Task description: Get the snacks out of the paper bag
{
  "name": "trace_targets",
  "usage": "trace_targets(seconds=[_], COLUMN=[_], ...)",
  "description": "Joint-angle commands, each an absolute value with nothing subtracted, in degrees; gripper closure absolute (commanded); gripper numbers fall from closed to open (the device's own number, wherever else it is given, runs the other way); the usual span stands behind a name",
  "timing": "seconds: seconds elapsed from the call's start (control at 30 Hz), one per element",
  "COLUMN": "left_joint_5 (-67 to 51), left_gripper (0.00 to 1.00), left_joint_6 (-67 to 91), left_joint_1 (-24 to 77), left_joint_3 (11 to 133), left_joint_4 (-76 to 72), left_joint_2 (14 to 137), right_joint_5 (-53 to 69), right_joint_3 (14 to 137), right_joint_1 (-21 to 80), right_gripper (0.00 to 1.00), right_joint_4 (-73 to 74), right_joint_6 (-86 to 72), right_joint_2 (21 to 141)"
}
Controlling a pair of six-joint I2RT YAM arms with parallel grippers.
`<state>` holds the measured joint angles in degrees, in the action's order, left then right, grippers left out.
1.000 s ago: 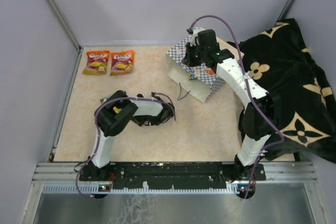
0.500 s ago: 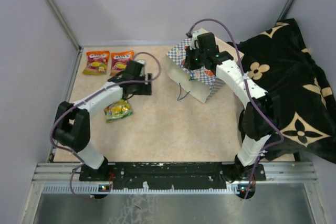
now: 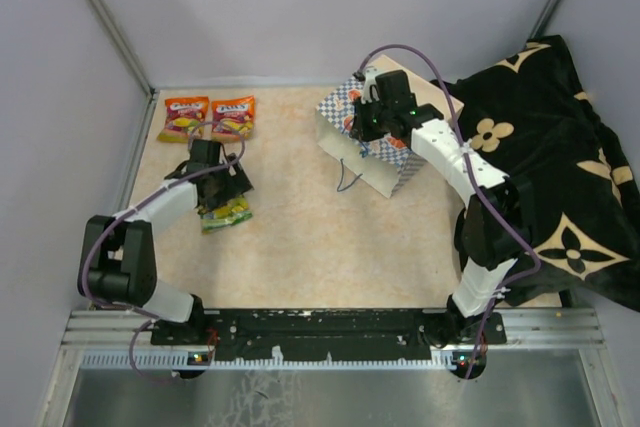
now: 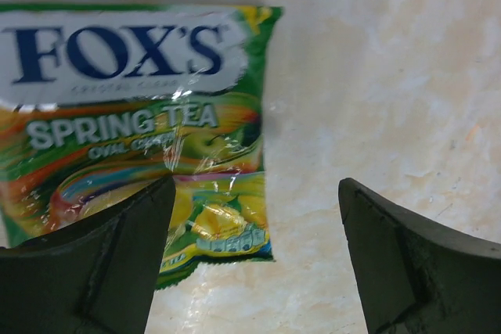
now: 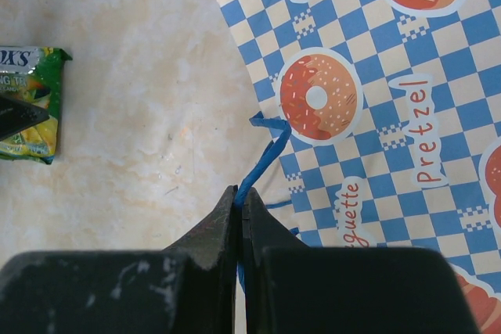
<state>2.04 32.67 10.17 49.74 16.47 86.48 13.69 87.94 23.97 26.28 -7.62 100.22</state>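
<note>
Two snacks (image 3: 184, 118) far left, third snack (image 3: 226, 213) nearer, paper bag (image 3: 372, 169) right.

My top camera looks steeply down from above and behind the near edge, taking in the whole table (image 3: 330, 247) out to its far edge. The left wrist camera looks down at a slant, very close over the green packet (image 4: 133, 131) by the left edge. The right wrist camera looks down, close to the paper bag (image 5: 391, 115) and its blue cord (image 5: 262, 158), and catches that same packet at its left border.
</note>
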Motion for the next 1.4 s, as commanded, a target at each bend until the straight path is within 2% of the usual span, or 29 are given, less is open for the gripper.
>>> trace_targets(seconds=[0.0, 0.2, 0.47, 0.7, 0.83, 1.23, 1.37], left_joint_5=[8.4, 16.1, 15.7, 11.4, 7.9, 8.4, 13.2], left_gripper=[0.09, 0.07, 0.06, 0.07, 0.08, 0.11, 0.12], left_joint_6=[37.3, 37.6, 36.7, 33.7, 28.3, 5.8, 1.0], left_joint_1=[8.8, 8.7, 7.2, 1.3, -2.1, -7.7, -9.4], left_joint_3=[45.7, 44.9, 42.4, 44.4, 46.3, 54.9, 55.3], left_joint_4=[16.6, 19.1, 13.2, 8.1, 5.7, 8.5, 9.6], left_joint_2=[81.2, 79.2, 84.9, 91.1, 93.5, 102.4, 105.2], right_joint_5=[15.2, 16.7, 16.8, 17.0, 17.5, 19.4, 19.5], right_joint_3=[87.1, 86.9, 86.3, 86.0, 86.3, 87.5, 88.4], right_joint_1=[24.3, 24.4, 24.4, 24.4, 24.5, 25.1, 25.5], right_gripper=[1.00, 1.00, 1.00, 1.00, 1.00, 1.00, 1.00], right_joint_4=[23.7, 22.8, 22.7, 22.3, 21.9, 21.1, 22.0], right_joint_6=[-6.9, -7.5, -7.5, -8.0, -8.8, -11.0, -10.9], right_joint_2=[97.2, 97.8, 97.5, 97.5, 98.1, 99.5, 99.9])
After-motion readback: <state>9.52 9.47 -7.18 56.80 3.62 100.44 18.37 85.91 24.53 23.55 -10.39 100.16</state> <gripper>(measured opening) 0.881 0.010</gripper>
